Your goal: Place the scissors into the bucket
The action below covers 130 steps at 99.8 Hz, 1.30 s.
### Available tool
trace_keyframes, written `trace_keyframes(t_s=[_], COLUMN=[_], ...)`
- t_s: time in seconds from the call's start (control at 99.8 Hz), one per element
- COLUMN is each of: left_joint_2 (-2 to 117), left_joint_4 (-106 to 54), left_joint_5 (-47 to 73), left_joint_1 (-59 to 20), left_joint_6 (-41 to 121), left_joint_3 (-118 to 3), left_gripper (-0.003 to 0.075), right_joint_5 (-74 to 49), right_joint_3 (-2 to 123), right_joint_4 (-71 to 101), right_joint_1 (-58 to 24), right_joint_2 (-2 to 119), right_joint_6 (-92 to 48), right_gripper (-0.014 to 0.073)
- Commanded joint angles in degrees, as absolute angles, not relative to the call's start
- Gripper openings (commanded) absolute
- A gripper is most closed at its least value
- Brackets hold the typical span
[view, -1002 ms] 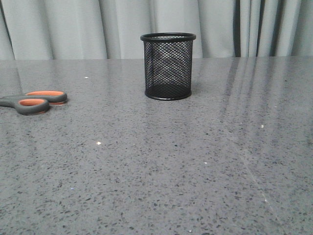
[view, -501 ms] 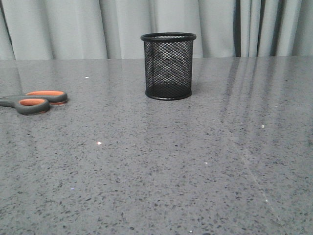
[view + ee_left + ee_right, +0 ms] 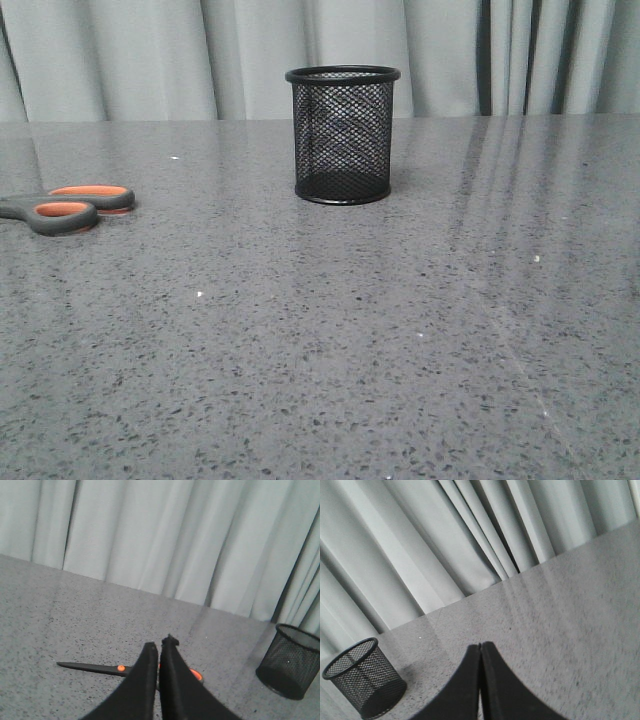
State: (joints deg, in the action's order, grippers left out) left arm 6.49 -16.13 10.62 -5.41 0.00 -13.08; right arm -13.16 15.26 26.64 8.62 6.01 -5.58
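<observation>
Front view: scissors point(image 3: 68, 207) lie flat at the table's far left, well apart from the upright bucket point(image 3: 343, 134). Left wrist view: left gripper point(image 3: 160, 652) closed, empty, above the scissors, contact apparently none; open it wide and descend squarely over the handles. Right wrist view: right gripper point(image 3: 480, 652) closed, empty

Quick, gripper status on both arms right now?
Left gripper: closed, fingers together, holding nothing; scissors lie on the table beyond it.
Right gripper: closed, holding nothing.

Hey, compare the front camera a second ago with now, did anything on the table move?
Nothing visibly changed. The scissors lie flat at the table's left edge, the mesh cup stands upright mid-table, and no claw has taken hold of either.
</observation>
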Motion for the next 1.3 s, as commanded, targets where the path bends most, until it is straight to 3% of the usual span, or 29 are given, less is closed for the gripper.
trace_keyframes(t_s=[0.0,0.241,0.421,0.651,0.722,0.852,0.922,0.982,1.152,1.293], left_joint_2=[13.04,28.53,31.17,31.18,31.18,31.18,31.18,31.69,37.27,44.90], left_joint_4=[-10.64,-7.62,-7.62,-7.52,-7.52,-7.39,-6.86,-6.15,-5.47,-5.47], left_joint_5=[12.24,18.89,18.78,18.46,18.46,18.46,18.94,20.18,26.62,31.83], left_joint_1=[-5.30,-6.59,-11.08,-13.27,-13.27,-13.27,-13.27,-13.27,-14.02,-14.62], left_joint_6=[0.00,1.23,1.63,2.03,4.24,7.85,9.38,11.91,22.66,27.01], left_joint_3=[-20.53,-30.40,-30.53,-30.53,-30.53,-30.53,-30.81,-31.83,-39.67,-49.01], left_gripper=[-0.0019,-0.0019,-0.0019,-0.0006,0.0078,0.0409,0.0499,0.0470,0.0290,0.0267], right_joint_5=[-11.61,-16.79,-24.85,-25.22,-25.22,-25.22,-25.22,-25.08,-24.66,-24.43], right_joint_3=[22.04,33.69,37.09,37.39,37.39,37.39,37.39,37.39,37.39,37.39], right_joint_4=[23.87,22.09,21.95,21.95,22.22,22.43,22.43,22.52,22.66,22.66], right_joint_1=[9.03,6.33,4.89,4.46,4.46,4.46,4.46,4.35,3.45,1.68], right_joint_2=[11.14,21.99,26.27,27.57,27.57,27.57,27.57,27.57,27.57,27.57], right_joint_6=[-10.07,-18.18,-19.09,-19.09,-19.09,-19.09,-19.09,-19.09,-19.09,-19.09], right_gripper=[-0.0058,-0.0058,-0.0058,-0.0058,-0.0058,-0.0058,-0.0058,-0.0058,-0.0058,-0.0058])
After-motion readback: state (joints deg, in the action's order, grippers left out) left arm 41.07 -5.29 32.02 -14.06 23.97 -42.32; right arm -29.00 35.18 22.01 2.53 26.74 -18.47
